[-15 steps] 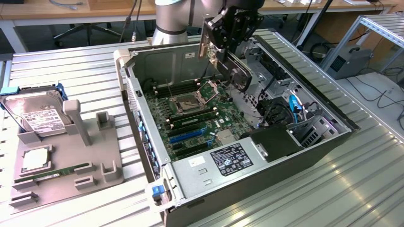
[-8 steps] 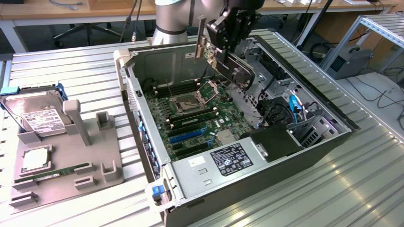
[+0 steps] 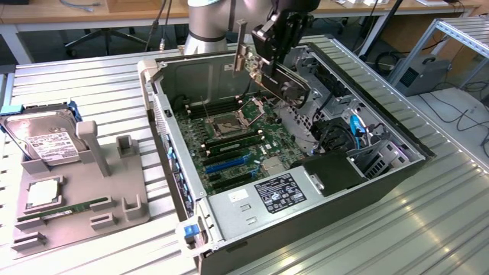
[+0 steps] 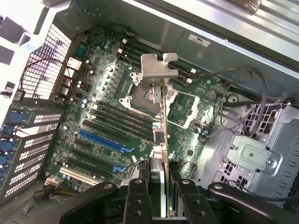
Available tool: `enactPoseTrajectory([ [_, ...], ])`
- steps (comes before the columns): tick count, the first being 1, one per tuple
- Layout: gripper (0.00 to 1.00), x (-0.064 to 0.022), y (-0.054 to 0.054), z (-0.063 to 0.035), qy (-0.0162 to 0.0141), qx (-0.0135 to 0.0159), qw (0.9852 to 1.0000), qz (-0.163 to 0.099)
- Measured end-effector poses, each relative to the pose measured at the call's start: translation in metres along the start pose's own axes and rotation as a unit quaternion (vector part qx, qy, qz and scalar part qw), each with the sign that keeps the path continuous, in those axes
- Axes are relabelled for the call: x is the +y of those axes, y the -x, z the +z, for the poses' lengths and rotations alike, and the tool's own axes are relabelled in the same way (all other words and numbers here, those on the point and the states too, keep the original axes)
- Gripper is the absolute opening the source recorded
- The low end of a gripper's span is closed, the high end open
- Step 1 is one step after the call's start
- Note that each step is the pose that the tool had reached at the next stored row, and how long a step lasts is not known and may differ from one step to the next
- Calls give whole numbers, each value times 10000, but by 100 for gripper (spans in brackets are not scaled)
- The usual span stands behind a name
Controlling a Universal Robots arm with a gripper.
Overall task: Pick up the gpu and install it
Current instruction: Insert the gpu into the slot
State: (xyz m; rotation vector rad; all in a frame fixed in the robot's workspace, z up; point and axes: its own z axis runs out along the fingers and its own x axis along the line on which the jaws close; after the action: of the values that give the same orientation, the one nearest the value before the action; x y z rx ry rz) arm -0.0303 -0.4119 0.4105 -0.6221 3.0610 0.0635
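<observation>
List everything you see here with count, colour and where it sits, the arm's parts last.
table: one, silvery slats, under everything
computer case: one, silver and black, open, on the table
motherboard: one, green, inside the case
parts rack: one, grey, exterior view's left of the case
hard drive: one, silver, white label, on the rack
memory stick: one, green, on the rack
gpu: one, dark, pale bracket, held above the motherboard
gripper: one, black, shut on the gpu

Grey holder tray (image 3: 91, 186): hard drive (image 3: 46, 137) at its far end, square chip (image 3: 43, 193) mid-tray, green memory stick (image 3: 65, 210) just beside the chip. Open computer case (image 3: 169, 143) beside the tray, on the exterior view's right.
</observation>
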Motion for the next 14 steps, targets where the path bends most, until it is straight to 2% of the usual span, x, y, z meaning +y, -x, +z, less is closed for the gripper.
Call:
enactPoseTrajectory([
  [14,27,0,0,0,6,8,9997,-225],
])
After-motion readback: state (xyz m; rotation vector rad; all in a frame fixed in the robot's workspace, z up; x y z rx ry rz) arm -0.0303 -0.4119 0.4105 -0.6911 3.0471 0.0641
